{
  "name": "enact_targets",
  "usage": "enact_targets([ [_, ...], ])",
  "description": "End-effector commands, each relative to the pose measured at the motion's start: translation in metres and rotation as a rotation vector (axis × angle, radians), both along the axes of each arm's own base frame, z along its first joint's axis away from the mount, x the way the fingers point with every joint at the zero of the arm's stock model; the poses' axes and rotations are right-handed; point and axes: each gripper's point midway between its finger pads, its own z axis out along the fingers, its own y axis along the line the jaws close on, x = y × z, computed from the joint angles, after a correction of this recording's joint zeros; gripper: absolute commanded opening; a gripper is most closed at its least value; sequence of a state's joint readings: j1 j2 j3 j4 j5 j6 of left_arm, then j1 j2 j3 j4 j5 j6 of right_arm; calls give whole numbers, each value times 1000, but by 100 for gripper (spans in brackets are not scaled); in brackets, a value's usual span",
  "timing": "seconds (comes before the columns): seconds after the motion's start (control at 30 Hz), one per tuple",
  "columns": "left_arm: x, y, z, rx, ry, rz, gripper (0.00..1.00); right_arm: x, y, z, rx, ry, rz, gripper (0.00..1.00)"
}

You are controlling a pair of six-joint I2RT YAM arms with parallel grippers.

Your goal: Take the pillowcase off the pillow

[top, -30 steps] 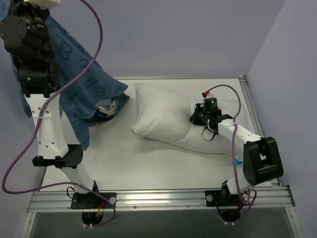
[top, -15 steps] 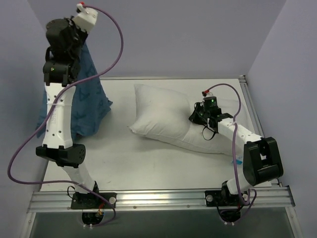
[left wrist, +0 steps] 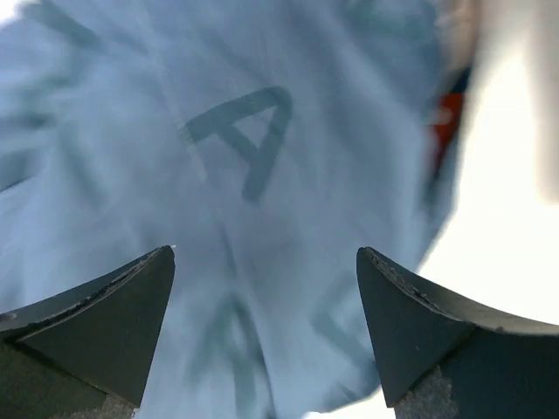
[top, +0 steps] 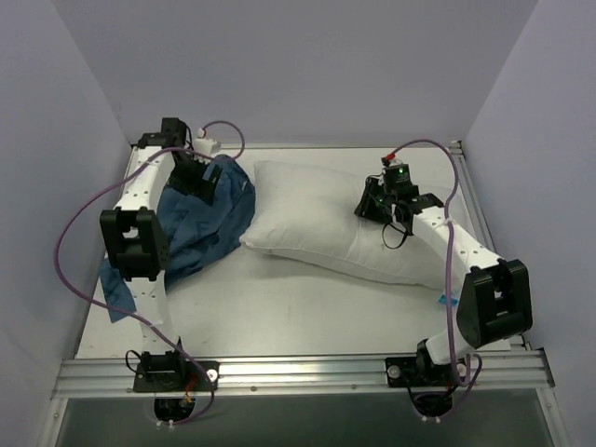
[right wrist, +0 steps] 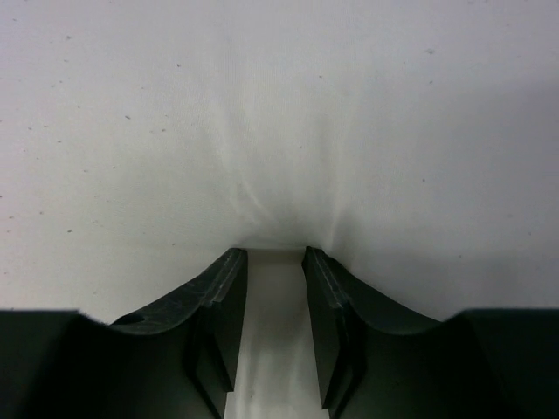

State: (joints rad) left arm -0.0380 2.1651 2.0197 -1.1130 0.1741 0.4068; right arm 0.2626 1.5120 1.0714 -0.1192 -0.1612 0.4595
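On table [top: 279, 312], left side: pillowcase [top: 203, 223] crumpled in heap, fully off pillow, just beside its left edge.
Table centre-right: pillow [top: 312, 219] lies flat, bare white.
L pincer [left wrist: 262, 253]: over pillowcase heap, jaws wide apart, holds nothing.
R pincer [right wrist: 275, 253]: on pillow's right part, jaws nearly closed, opening, letting go of fold of pillow fabric.

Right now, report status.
Left gripper open over pillowcase. Right gripper partly open and opening on pillow. Pillowcase fully off, heaped left of pillow. Nothing blocking.
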Motion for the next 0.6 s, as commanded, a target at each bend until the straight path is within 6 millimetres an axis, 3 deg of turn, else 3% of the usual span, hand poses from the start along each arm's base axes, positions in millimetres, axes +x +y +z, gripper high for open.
enact_targets([
  [0.0, -11, -22, 158, -163, -351, 26, 94, -20, -34, 6, -148, 61, -55, 36],
  [0.1, -42, -12, 194, -159, -396, 49, 94, -19, -37, 29, -154, 22, -53, 40],
  [0.13, -51, -8, 198, -154, -401, 55, 94, -17, -37, 38, -154, 3, -53, 42],
  [0.17, -61, -7, 188, -146, -371, 58, 94, -19, -39, 46, -162, -13, -48, 45],
  [0.2, -76, 15, 201, -117, -411, 105, 94, -21, -41, 50, -173, -14, -52, 48],
  [0.27, -90, 32, 197, -79, -423, 149, 94, -24, -46, 63, -181, -42, -53, 57],
  [0.3, -105, 50, 172, -40, -368, 204, 94, -27, -47, 65, -186, -43, -50, 59],
  [0.33, -122, 58, 180, -18, -406, 232, 94, -29, -49, 67, -187, -46, -52, 62],
  [0.37, -128, 66, 176, -2, -420, 257, 94, -32, -50, 73, -186, -58, -52, 69],
  [0.4, -152, 78, 161, 32, -405, 305, 94, -37, -52, 77, -193, -66, -44, 78],
  [0.43, -162, 83, 156, 49, -409, 321, 94, -38, -53, 75, -196, -59, -42, 79],
  [0.5, -179, 92, 146, 90, -424, 344, 94, -45, -62, 79, -219, -67, -72, 94],
  [0.53, -197, 97, 134, 126, -413, 367, 94, -48, -68, 82, -236, -72, -96, 100],
  [0.57, -205, 100, 129, 143, -407, 375, 94, -50, -73, 82, -250, -67, -115, 100],
])
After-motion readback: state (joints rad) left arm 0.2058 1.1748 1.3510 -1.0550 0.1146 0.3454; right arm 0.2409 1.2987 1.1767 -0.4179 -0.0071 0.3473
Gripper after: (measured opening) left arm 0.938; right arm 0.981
